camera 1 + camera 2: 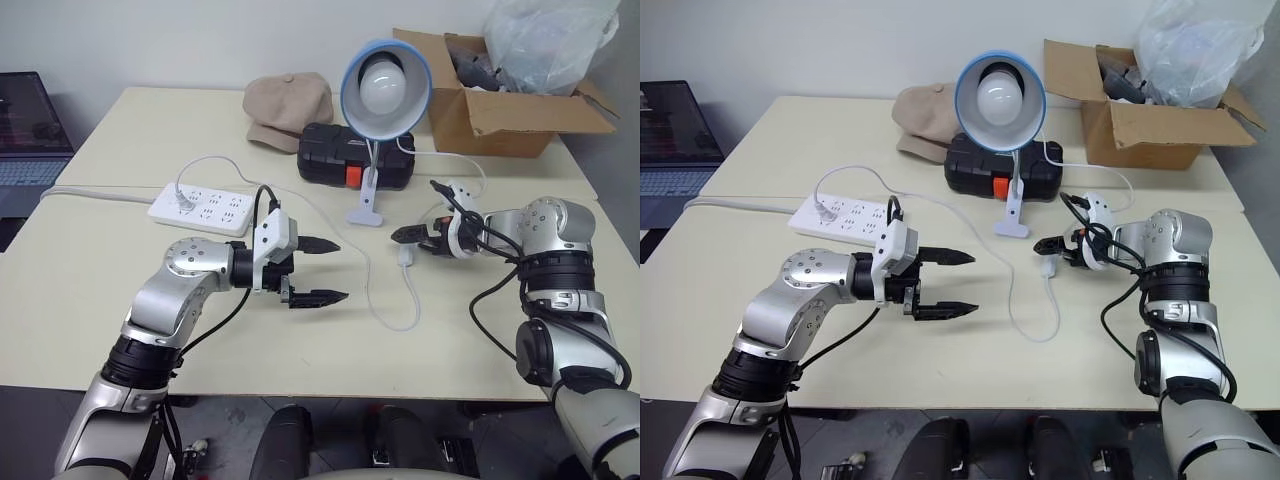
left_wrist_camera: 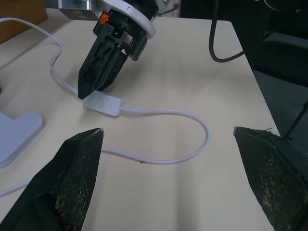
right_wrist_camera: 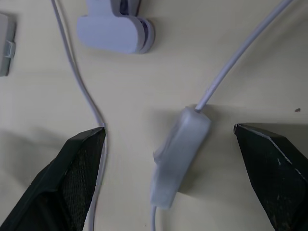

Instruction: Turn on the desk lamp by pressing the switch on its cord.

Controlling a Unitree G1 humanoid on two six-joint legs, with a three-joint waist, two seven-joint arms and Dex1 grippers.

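The desk lamp [image 1: 384, 90] stands upright on its white clamp base near the middle of the desk [image 1: 120, 290], its round light-blue shade and white globe bulb unlit. Its thin white cord [image 1: 385, 312] loops over the desk, and the small white oblong switch [image 3: 179, 156] lies flat.

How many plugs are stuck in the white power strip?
1. The power strip lies on the table left of the desk lamp, and one white plug sits in a socket near its left end. The other sockets look empty.
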